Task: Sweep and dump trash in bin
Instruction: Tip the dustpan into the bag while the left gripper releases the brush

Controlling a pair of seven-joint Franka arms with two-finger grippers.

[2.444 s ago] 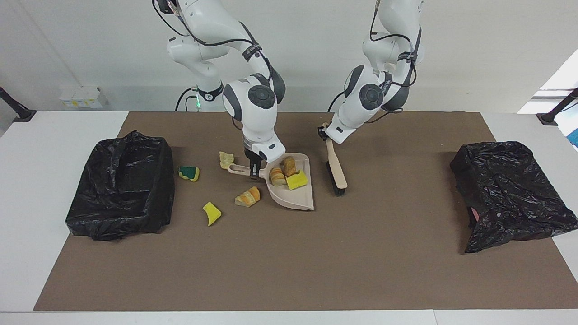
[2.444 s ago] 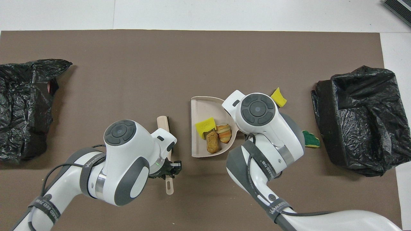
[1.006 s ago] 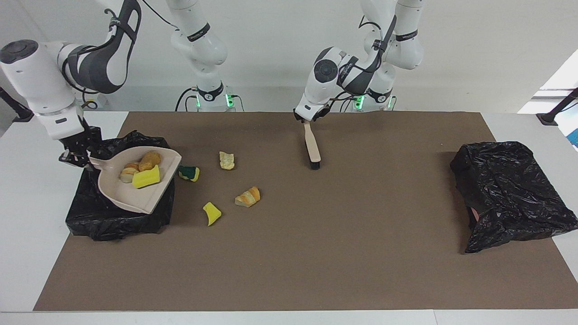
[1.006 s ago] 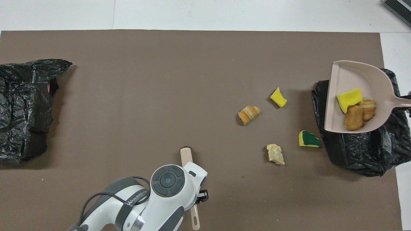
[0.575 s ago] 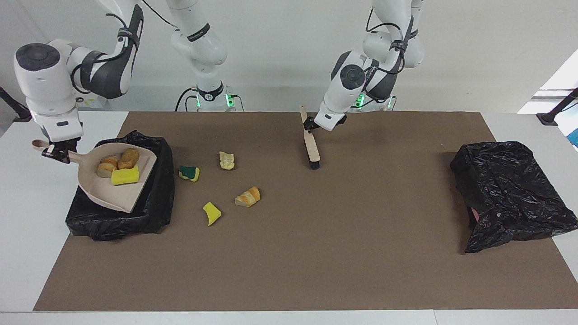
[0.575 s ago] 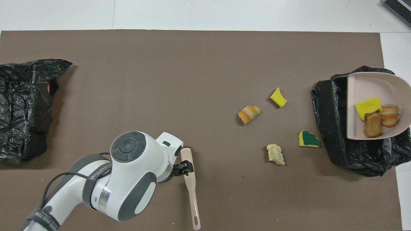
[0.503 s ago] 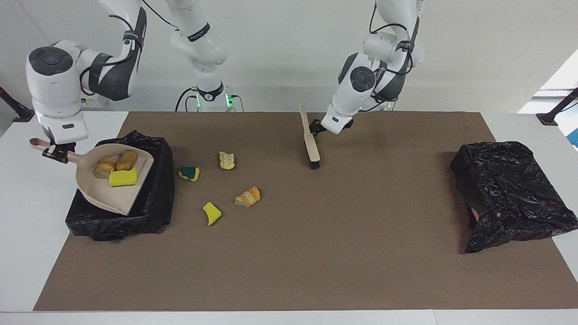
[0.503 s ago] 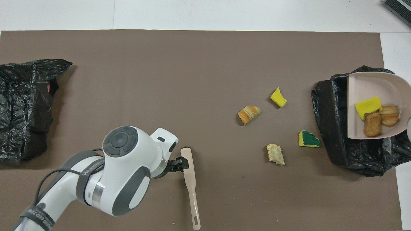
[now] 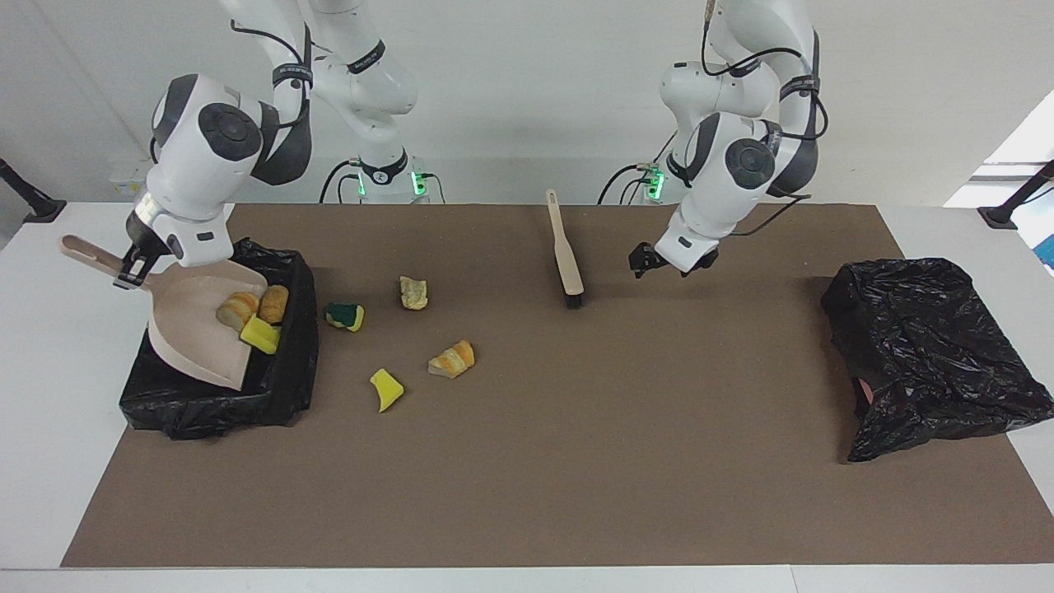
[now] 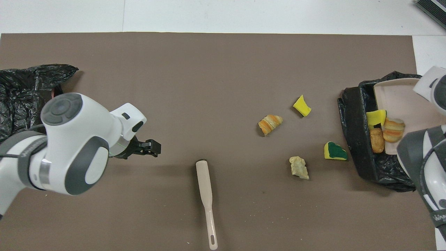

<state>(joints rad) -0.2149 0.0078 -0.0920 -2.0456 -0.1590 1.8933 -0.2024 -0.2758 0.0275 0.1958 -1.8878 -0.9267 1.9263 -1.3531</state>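
My right gripper [image 9: 130, 272] is shut on the handle of the beige dustpan [image 9: 185, 333], which tilts steeply over the black bin [image 9: 284, 387]. Two bread chunks [image 9: 239, 309] and a yellow sponge piece [image 9: 261, 335] slide toward the pan's low edge [image 10: 378, 134]. More trash lies on the mat beside the bin: a green-yellow sponge [image 9: 344, 315], a pale chunk [image 9: 413, 292], a bread piece [image 9: 452, 359] and a yellow scrap [image 9: 385, 389]. The brush [image 9: 566, 251] lies flat on the mat. My left gripper [image 9: 650, 265] hangs open and empty over the mat, apart from the brush.
A second black bag [image 9: 930, 354] sits at the left arm's end of the brown mat [image 9: 576, 461]. In the overhead view the brush [image 10: 205, 195] lies between my left gripper [image 10: 153, 148] and the loose scraps [image 10: 270, 123].
My left gripper opened, left the brush on the mat and swung away toward its own end. My right gripper tipped the dustpan further, and the scraps slid toward its lower edge over the bin.
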